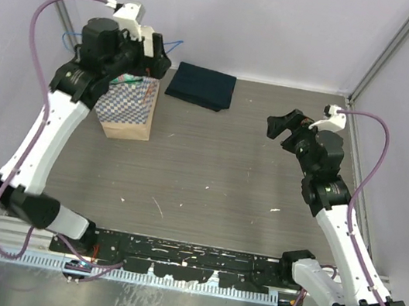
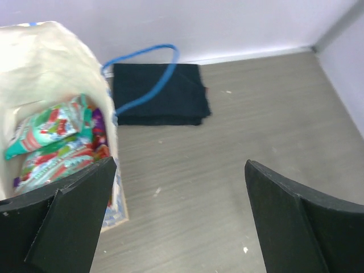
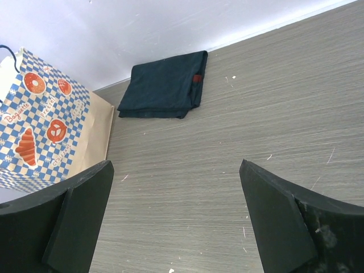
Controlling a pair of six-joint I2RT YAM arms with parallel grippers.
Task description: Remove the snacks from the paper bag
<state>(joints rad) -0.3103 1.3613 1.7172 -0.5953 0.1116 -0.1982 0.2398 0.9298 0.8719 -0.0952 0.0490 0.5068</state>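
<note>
- left gripper [image 2: 179,196]: fingers spread wide, nothing between them. The left finger sits over the bag's mouth edge, the right one over bare table [image 1: 216,178]. In the top view the wrist body hides the jaws.
- paper bag [image 1: 127,109]: upright at the far left of the table, right under the left wrist. The left wrist view looks inside, at a cream wall with pouches in it.
- snacks [image 2: 48,139]: in the bag, heaped. They are teal/green pouches with red fruit print, with a bit of purple behind. Count can't be told and their print is unreadable. The lower ones are cut off by the finger.
- bag print: seen best in the right wrist view. It is a blue-white check with an orange-red donut, pretzel and croissant. "Baguette" and "pretzel" are readable, the smaller word low down is not. The frame edge crops the bag's left side.
- blue cord handle [image 2: 149,71]: the loop arches across in front of the cloth.
- dark cloth [image 1: 200,87]: folded flat by the far wall, near the bag's right and not touching it. A small reddish tag shows in the right wrist view.
- right gripper [image 1: 281,124]: on the right side, well apart from the bag, with fingers apart and holding nothing.
</note>
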